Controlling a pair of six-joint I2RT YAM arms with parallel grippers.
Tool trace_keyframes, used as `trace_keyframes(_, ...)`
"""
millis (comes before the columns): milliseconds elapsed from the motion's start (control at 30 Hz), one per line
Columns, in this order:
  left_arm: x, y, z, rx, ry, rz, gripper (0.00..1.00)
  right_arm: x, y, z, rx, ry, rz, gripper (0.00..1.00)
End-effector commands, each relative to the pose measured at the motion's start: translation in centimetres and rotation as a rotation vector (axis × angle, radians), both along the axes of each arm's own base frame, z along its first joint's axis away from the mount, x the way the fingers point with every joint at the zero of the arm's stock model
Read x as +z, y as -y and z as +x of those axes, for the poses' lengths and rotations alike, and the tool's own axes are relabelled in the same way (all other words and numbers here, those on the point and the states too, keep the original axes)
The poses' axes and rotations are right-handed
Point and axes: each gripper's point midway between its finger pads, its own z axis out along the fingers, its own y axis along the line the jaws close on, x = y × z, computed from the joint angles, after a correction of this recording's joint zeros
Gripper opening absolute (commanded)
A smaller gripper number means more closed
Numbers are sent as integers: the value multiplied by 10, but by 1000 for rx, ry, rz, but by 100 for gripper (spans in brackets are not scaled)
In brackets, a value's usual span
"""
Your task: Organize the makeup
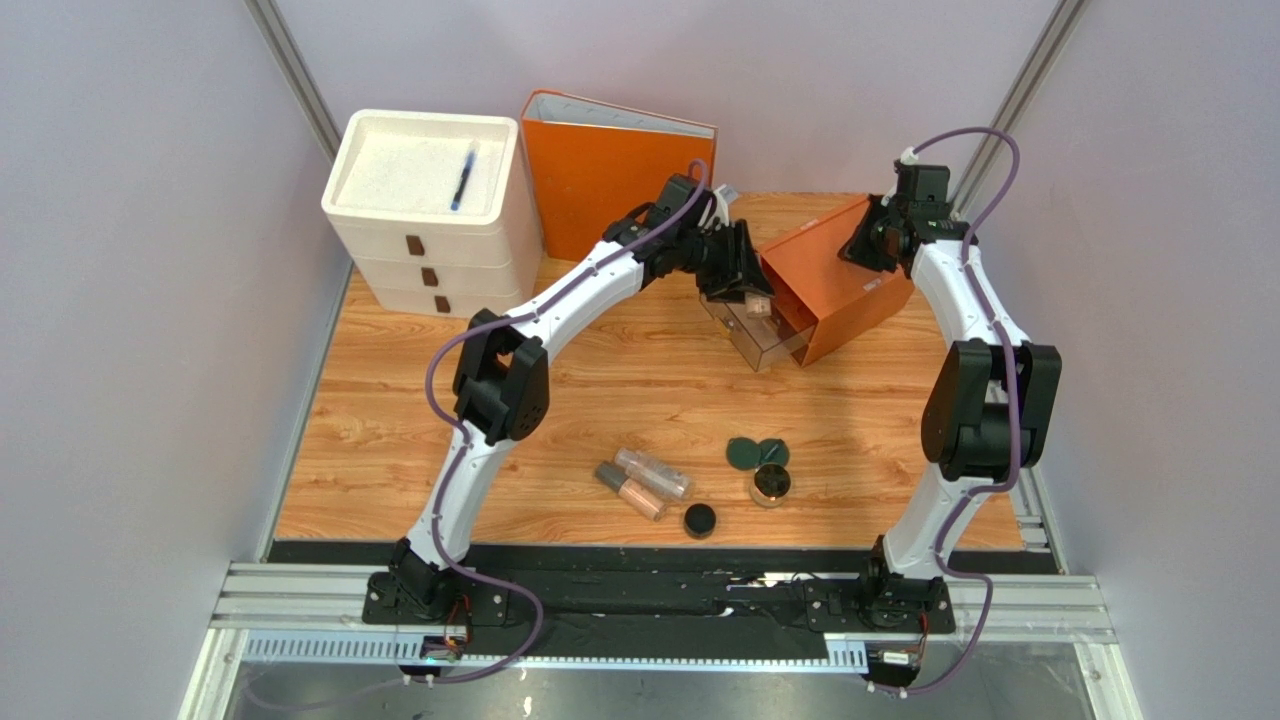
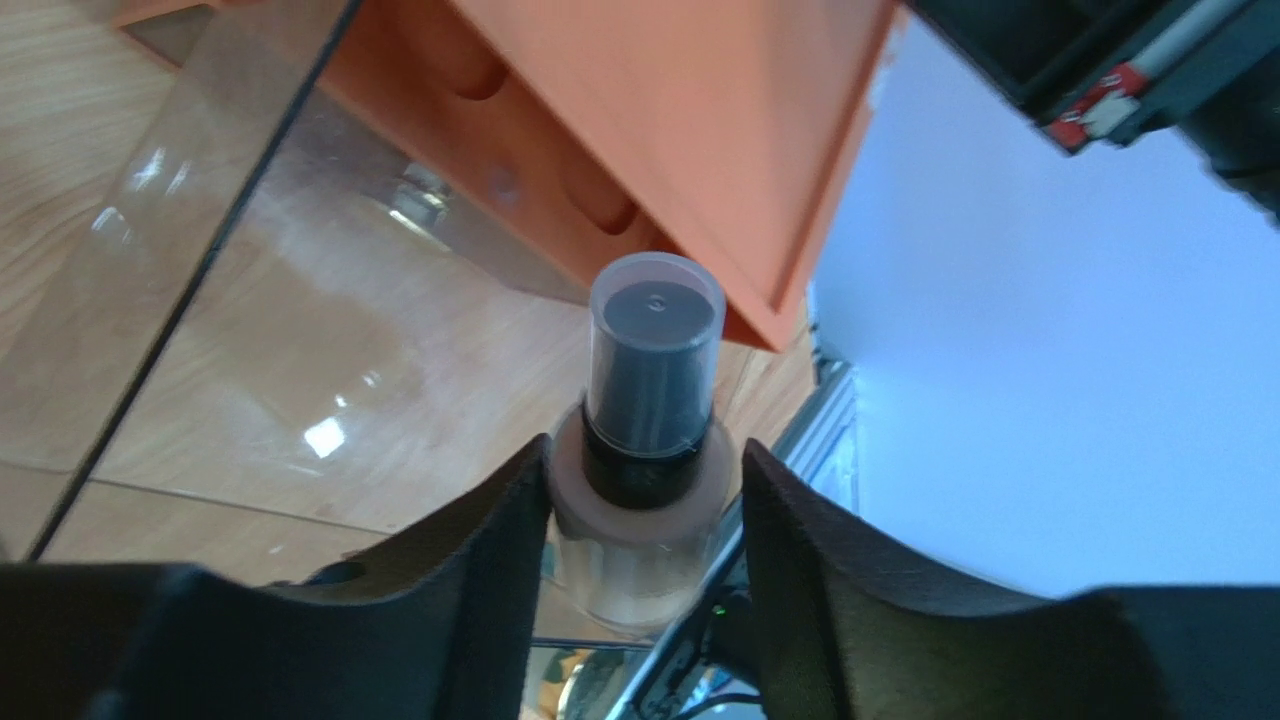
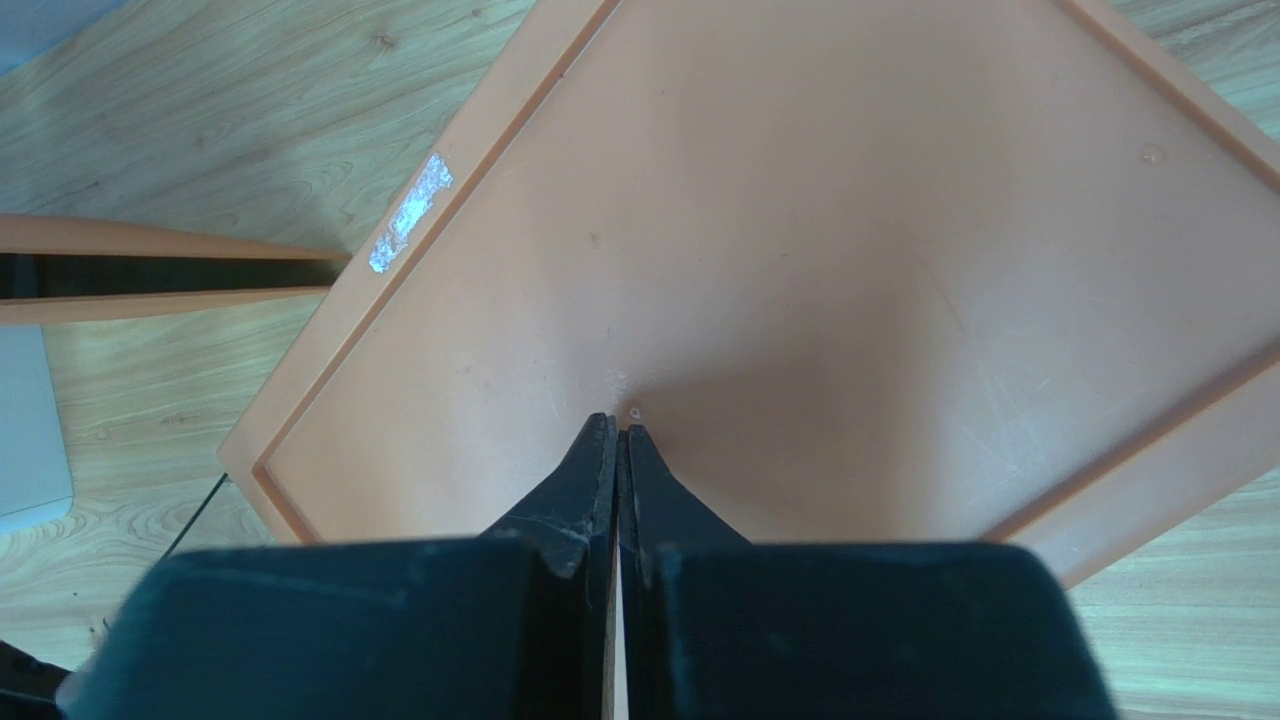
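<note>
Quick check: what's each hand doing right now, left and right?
Left hand: closed on the beige foundation bottle with a clear-covered dark cap.
Right hand: closed, holding nothing, tips against the orange plastic box.

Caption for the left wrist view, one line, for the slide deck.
Capped foundation bottle between the fingers of the left hand, beside the clear drawer of the orange box.

a robot test cell in a lab: the wooden table (image 1: 601, 375) is boxed in on three sides by plain pale walls (image 1: 135, 300), with metal posts (image 1: 293, 68) at its far corners. along its near edge run aluminium rails (image 1: 301, 600), and bolted there are a cabled left arm (image 1: 511, 345) and right arm (image 1: 984, 375).
</note>
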Motion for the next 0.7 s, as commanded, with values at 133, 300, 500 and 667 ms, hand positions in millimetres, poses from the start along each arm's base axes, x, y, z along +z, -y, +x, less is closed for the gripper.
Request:
trace_keyframes(133, 63, 10, 1, -31, 122, -118, 71, -106, -11, -74, 44, -424, 5, 0)
trace_keyframes(300, 67, -2, -3, -44, 167, -75, 71, -108, -11, -75, 46, -429, 8, 0)
trace_keyframes(500, 53, -60, -31, -78, 264, 117, 72, -106, -11, -74, 47, -422, 7, 0)
trace_keyframes(667, 39, -103, -61, -106, 316, 247, 72, -105, -10, -74, 48, -420, -1, 0)
